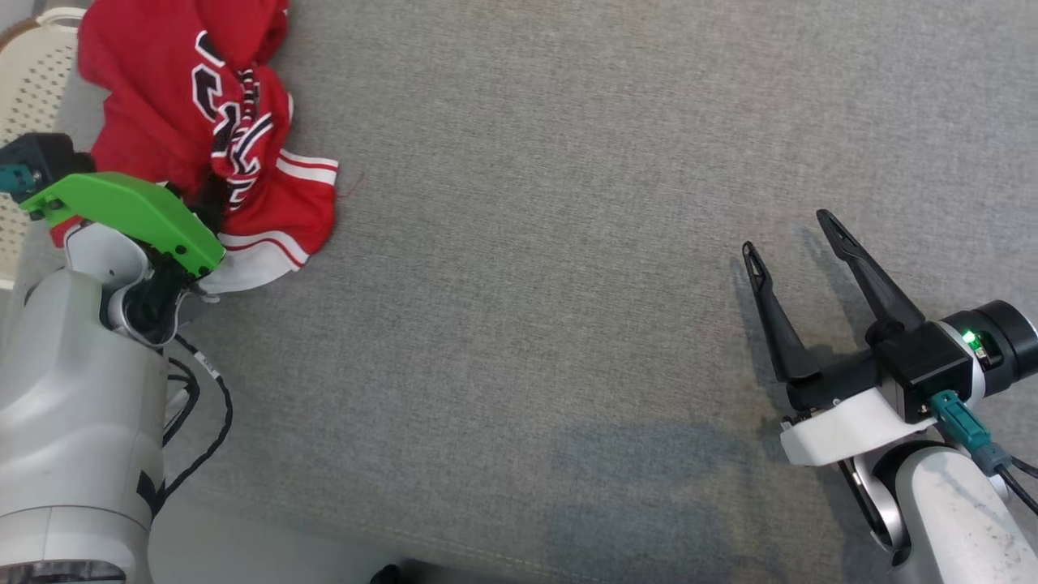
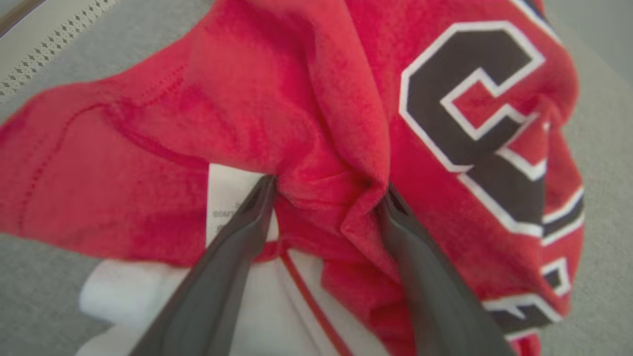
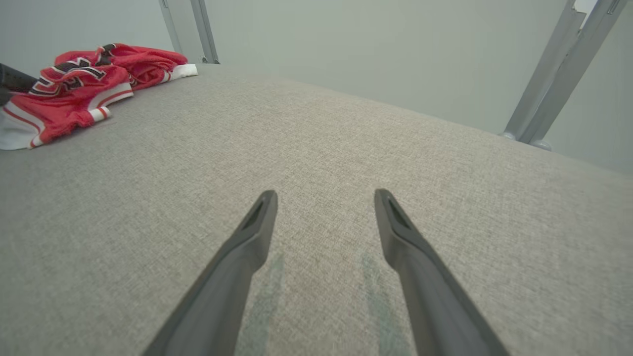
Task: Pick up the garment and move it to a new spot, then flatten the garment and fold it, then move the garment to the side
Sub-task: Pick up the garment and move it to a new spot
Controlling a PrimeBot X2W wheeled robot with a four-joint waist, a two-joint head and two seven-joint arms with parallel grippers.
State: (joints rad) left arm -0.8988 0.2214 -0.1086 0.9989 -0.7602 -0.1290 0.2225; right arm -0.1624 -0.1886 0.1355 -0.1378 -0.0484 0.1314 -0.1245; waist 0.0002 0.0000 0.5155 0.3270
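The garment (image 1: 174,105) is a red jersey with black-and-white lettering and white striped trim, lying crumpled at the far left of the grey fabric surface (image 1: 568,243). In the left wrist view my left gripper (image 2: 329,185) stands open, its two dark fingertips pressed into the garment (image 2: 306,109) on either side of a raised red fold, beside a white label. In the head view the green wrist cover (image 1: 130,215) only partly hides those fingers. My right gripper (image 1: 787,233) hovers open at the lower right with nothing between its fingers (image 3: 247,247), far from the garment (image 3: 74,89).
A cream perforated basket (image 1: 32,73) stands beyond the surface's left edge, behind the garment. Grey metal frame posts (image 3: 554,84) rise past the far edge. The surface's front edge runs along the bottom of the head view. Black cables hang by my left forearm (image 1: 203,405).
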